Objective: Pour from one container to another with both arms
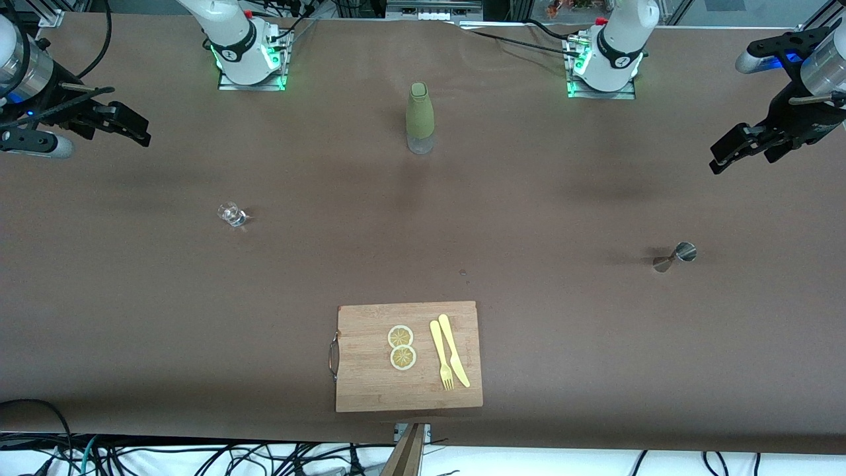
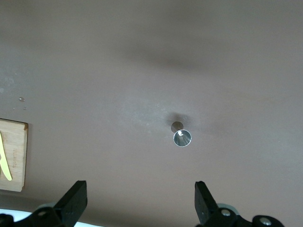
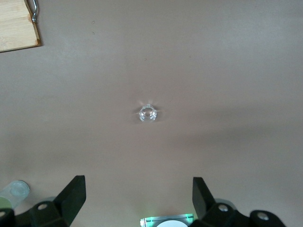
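glass cup (image 1: 232, 213): upright on the surface (image 1: 542, 330) toward the right arm's end, untouched; looks empty or near empty, cannot tell contents.
jigger (image 1: 675, 256): upright on the surface toward the left arm's end, well apart from the cup, a bit nearer the front camera.
right gripper (image 1: 125, 123): raised over its end of the surface, fingers apart, holding nothing.
left gripper (image 1: 743, 147): raised over its end, fingers apart, empty.
risk, glass: clear and slick; an off-centre close likely knocks it over or squeezes it out.
risk, jigger: narrow waist, tips easily; grab at a cone and it probably slips or cocks.
risk, pour: both mouths tiny; slight misalignment means spill on the surface.
bottle (image 1: 420, 118): between the bases, upright, out of the likely paths.
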You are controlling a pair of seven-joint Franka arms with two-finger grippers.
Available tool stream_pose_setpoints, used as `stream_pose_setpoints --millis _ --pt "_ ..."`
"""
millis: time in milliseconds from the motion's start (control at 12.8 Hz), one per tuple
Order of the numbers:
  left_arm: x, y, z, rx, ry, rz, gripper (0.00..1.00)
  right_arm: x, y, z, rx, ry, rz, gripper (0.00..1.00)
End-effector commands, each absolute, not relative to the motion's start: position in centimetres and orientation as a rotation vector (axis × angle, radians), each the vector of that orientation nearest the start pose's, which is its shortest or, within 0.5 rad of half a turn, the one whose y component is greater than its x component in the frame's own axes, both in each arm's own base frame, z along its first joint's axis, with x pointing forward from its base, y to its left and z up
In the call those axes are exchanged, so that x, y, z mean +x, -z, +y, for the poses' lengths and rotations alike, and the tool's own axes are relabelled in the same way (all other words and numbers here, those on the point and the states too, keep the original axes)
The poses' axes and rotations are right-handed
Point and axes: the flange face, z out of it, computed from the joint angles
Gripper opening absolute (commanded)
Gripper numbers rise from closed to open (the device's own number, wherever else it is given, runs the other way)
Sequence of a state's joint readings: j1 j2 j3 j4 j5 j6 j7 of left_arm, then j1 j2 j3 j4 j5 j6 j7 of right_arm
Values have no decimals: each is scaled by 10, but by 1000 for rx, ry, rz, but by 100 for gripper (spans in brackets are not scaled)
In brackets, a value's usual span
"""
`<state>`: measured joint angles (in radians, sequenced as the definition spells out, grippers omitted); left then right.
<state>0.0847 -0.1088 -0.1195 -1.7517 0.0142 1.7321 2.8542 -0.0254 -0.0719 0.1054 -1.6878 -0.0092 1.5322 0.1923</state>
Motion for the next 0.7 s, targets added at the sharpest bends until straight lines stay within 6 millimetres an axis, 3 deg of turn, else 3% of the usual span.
stream_pose_setpoints --millis 0,390,624 --pt "537 -611 -7 88 20 3067 100 525 -609 42 -3173 -115 198 100" --pt "537 -611 -8 -87 33 3068 100 525 -609 41 -3175 -115 198 100" --pt "537 -608 0 -455 63 3048 100 525 -609 42 -3173 -115 196 100"
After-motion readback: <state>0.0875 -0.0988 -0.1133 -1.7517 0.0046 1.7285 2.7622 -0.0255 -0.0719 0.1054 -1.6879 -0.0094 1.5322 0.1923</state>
